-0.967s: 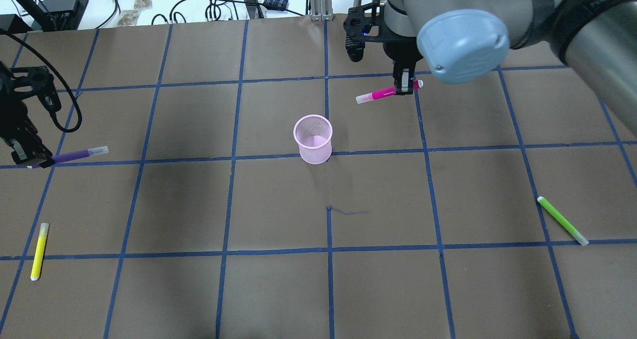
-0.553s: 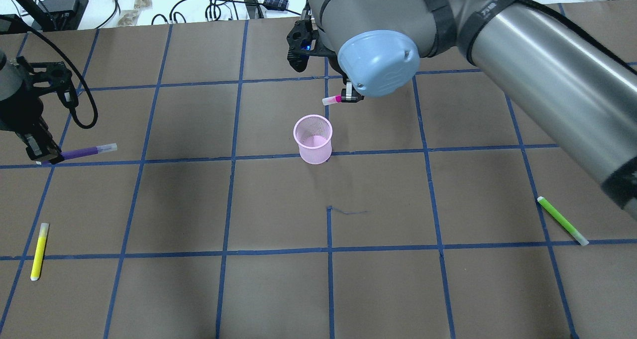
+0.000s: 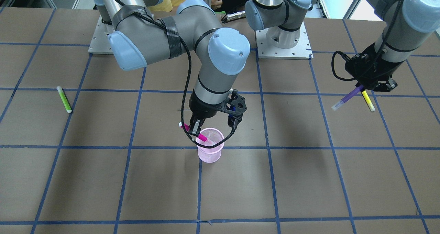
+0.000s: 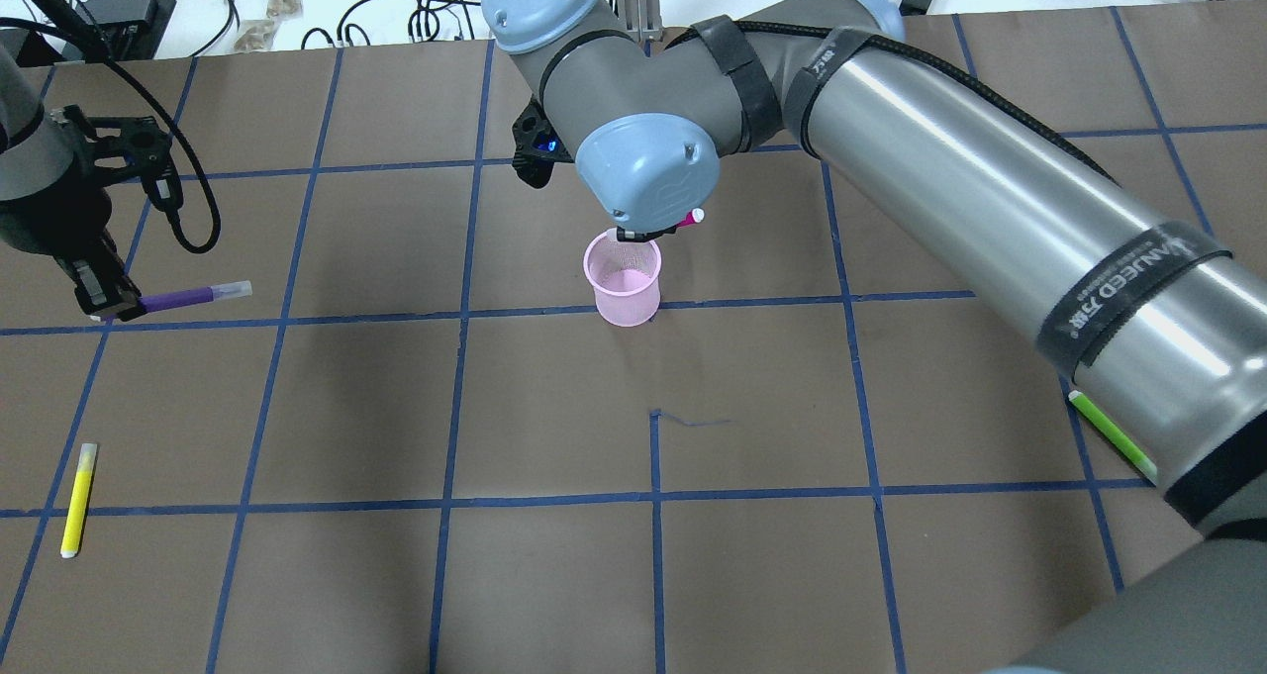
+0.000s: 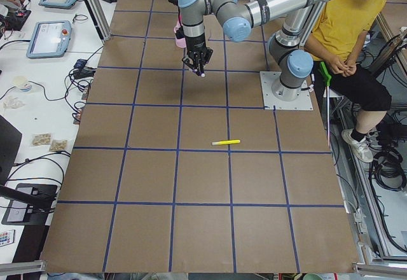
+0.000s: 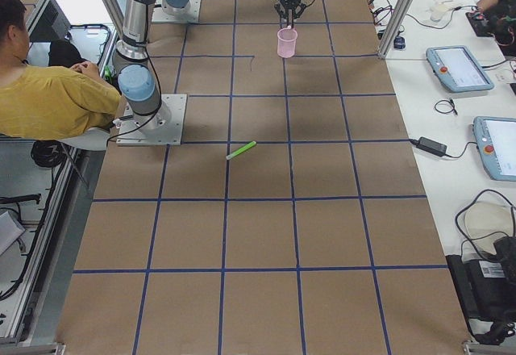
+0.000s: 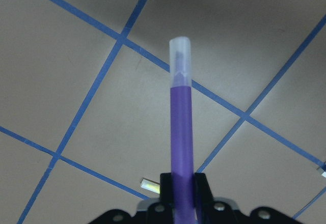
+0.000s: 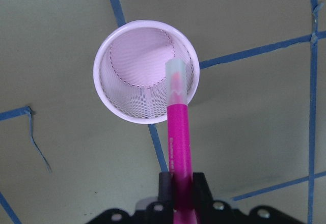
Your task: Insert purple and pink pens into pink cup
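Pinching the pink pen point(image 8: 178, 132) near its back end, the right hand point(image 3: 195, 128) hangs just above the pink cup point(image 3: 209, 154), its two fingers pressed onto the barrel from either side. Ahead of the fingers, the wrist view shows the pen's clear-capped tip over the cup's mouth, close to the rim nearest the hand; whether the tip is below the rim cannot be told. The front-facing view adds the tilt: the pen slants down from the hand toward the cup, and the right arm bends over it, wrist pointing down. From overhead, that arm's blue-capped joint hides the hand, and only the pen's back end peeks out. Well apart from the cup, the left hand point(image 4: 104, 303) is held above the tabletop point(image 4: 554, 575), fingers clamped on one end of the purple pen point(image 4: 188, 297), which juts out ahead of them. A yellow pen point(image 4: 77, 501) lies flat near that hand.
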Robot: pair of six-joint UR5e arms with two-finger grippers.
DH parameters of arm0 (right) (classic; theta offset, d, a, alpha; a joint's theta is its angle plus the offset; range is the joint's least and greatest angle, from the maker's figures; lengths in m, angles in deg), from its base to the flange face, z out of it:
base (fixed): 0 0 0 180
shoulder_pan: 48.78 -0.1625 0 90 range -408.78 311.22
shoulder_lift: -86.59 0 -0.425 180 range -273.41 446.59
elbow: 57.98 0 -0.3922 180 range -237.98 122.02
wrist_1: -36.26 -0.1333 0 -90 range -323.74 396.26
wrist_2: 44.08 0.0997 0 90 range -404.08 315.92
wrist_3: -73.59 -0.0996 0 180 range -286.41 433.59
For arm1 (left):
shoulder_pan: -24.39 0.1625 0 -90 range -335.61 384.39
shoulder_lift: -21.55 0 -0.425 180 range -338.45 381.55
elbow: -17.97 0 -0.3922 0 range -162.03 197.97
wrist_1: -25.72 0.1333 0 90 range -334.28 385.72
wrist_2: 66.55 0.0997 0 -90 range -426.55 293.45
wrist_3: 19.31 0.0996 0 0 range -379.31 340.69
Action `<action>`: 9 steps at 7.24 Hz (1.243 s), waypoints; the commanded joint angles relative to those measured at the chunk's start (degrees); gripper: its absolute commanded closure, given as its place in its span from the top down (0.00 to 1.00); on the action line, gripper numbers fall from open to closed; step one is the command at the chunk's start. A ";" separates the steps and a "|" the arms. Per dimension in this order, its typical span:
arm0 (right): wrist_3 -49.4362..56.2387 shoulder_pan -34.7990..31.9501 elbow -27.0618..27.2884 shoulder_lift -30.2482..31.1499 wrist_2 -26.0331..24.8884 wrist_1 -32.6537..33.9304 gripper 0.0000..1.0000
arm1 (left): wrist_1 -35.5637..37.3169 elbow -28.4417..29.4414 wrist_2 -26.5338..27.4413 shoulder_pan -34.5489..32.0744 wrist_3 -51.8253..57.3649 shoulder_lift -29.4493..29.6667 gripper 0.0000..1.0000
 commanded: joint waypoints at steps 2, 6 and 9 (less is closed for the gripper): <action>0.32 -0.41 0.22 -1.37 -1.19 -0.22 0.10 | -0.21 -0.14 0.56 -1.07 -1.32 -0.11 0.00; 0.41 -0.41 0.14 -3.30 -1.11 0.92 0.18 | -1.35 0.20 0.64 -1.07 -1.49 -0.28 0.00; 0.67 -0.41 0.14 -3.66 -1.11 0.83 0.22 | -1.44 0.12 0.64 -1.15 -1.93 -0.55 0.00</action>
